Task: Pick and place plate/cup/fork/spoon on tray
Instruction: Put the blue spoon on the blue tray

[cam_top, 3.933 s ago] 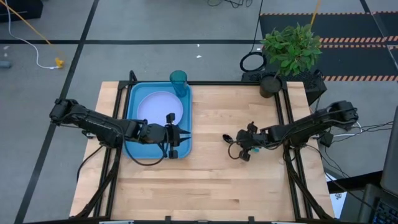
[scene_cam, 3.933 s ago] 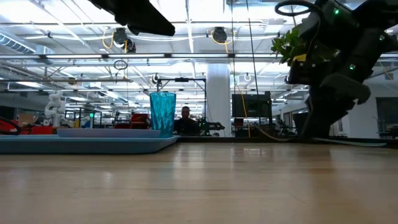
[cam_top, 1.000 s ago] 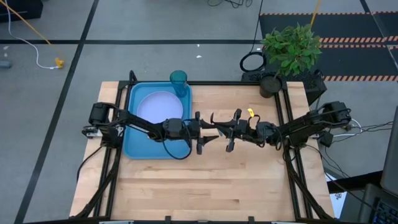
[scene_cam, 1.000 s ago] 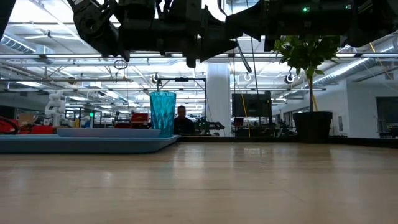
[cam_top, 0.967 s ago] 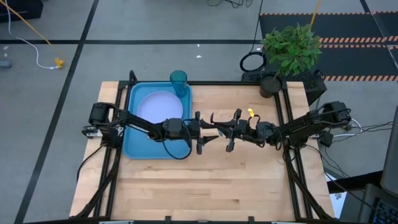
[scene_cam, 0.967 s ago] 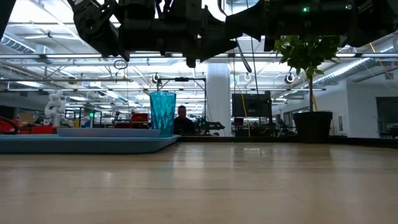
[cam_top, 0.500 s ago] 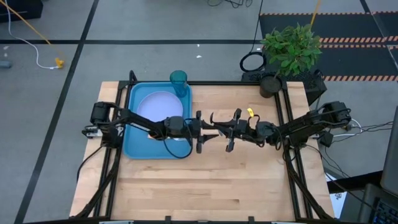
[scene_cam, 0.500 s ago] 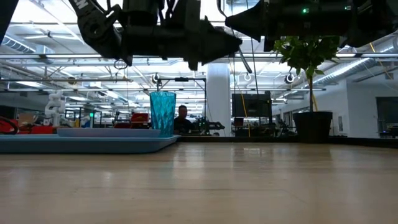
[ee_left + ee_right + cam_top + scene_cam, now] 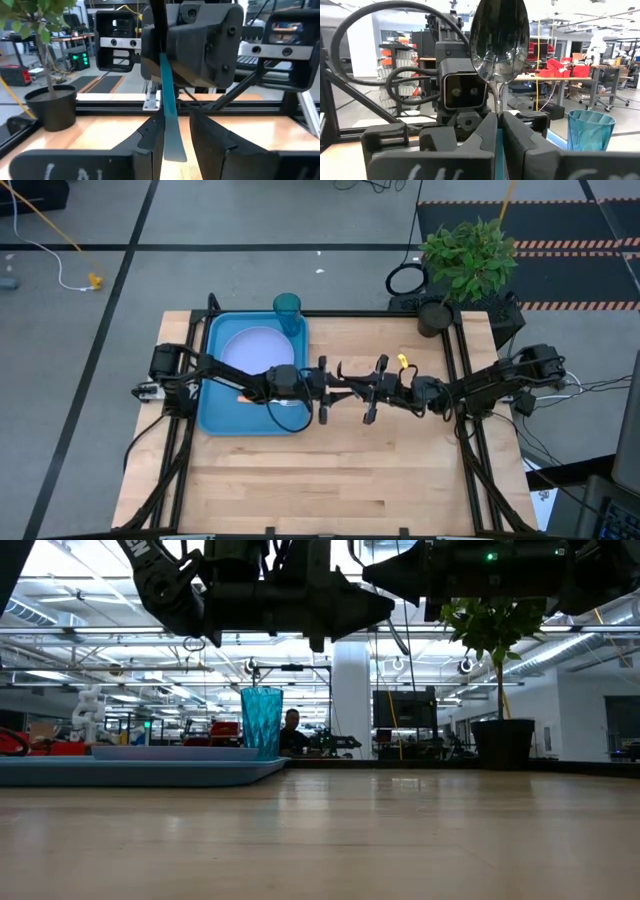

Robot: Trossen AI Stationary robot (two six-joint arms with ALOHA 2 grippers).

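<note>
The spoon point(image 9: 499, 45) stands roughly upright, high above the table's middle, its dark shiny bowl up and its light-blue handle point(image 9: 169, 115) down. My right gripper point(image 9: 352, 386) is shut on it. My left gripper point(image 9: 330, 386) faces it from the left, its fingers open narrowly on either side of the handle's lower end. The plate point(image 9: 255, 348) lies in the blue tray point(image 9: 213, 416). The teal cup point(image 9: 288, 308) stands at the tray's far right corner. An orange bit of the fork point(image 9: 243, 394) shows in the tray under my left arm. My right gripper pinches the spoon between its two fingers where the metal neck meets the blue handle point(image 9: 498, 116). The fingers point(image 9: 485, 131) come level from the table's right and lie across the spoon. The spoon is lifted clear, bowl above the fingers, handle below.
A potted plant point(image 9: 468, 260) stands at the table's far right corner. Bare wood point(image 9: 340, 470) lies in front of both arms and right of the tray. Both arms hang high over the table point(image 9: 320, 840) in the low view.
My left gripper has moved a little toward the table's right edge, closer to my right gripper, and now stands around the spoon's handle. My right gripper and the spoon have risen high above the table.
</note>
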